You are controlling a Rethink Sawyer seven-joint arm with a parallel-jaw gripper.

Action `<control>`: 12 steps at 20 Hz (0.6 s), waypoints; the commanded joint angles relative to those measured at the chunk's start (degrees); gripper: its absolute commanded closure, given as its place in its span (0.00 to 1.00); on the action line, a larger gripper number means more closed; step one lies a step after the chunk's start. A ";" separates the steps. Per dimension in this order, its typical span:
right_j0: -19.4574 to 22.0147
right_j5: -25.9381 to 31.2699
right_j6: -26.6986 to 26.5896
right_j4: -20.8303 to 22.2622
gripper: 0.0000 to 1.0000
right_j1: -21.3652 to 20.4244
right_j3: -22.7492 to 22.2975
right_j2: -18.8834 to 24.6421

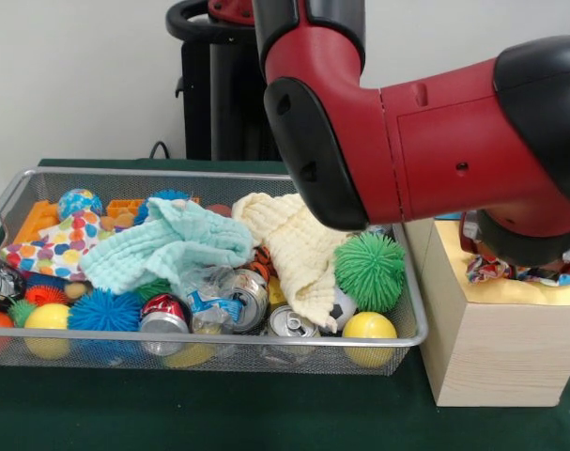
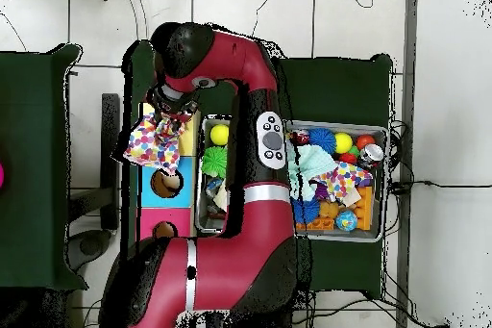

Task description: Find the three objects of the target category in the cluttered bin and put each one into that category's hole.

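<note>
Risk item: polka-dot cloth [image 2: 151,141] draped wide over yellow-topped box [image 1: 496,348], likely to snag beside hole rather than drop through. End effector [image 2: 173,111] state: cannot tell.

bin [image 1: 411,282] sits on the counter [image 1: 219,413], box [image 1: 500,348] just beside it at picture right in the front view. one dotted cloth [image 1: 54,246] lies in the bin's left end, another [image 2: 152,141] drapes over the box top.

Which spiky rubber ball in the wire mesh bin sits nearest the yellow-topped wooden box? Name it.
The green spiky rubber ball at the bin's end beside the yellow-topped wooden box; the blue spiky one lies toward the opposite end.
</note>
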State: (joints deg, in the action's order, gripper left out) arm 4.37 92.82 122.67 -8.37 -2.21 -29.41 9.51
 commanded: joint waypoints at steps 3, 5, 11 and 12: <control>0.36 -27.77 0.50 5.93 0.00 -0.39 -10.89 -0.43; 0.60 -28.95 0.50 5.46 0.00 -2.11 -12.97 -0.21; 1.60 -24.62 0.13 2.97 0.00 -6.44 -16.81 0.59; 1.76 -24.18 0.23 2.67 0.00 -7.45 -17.53 0.69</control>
State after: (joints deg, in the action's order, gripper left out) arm 4.31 83.54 122.67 -7.90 -7.28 -38.02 9.34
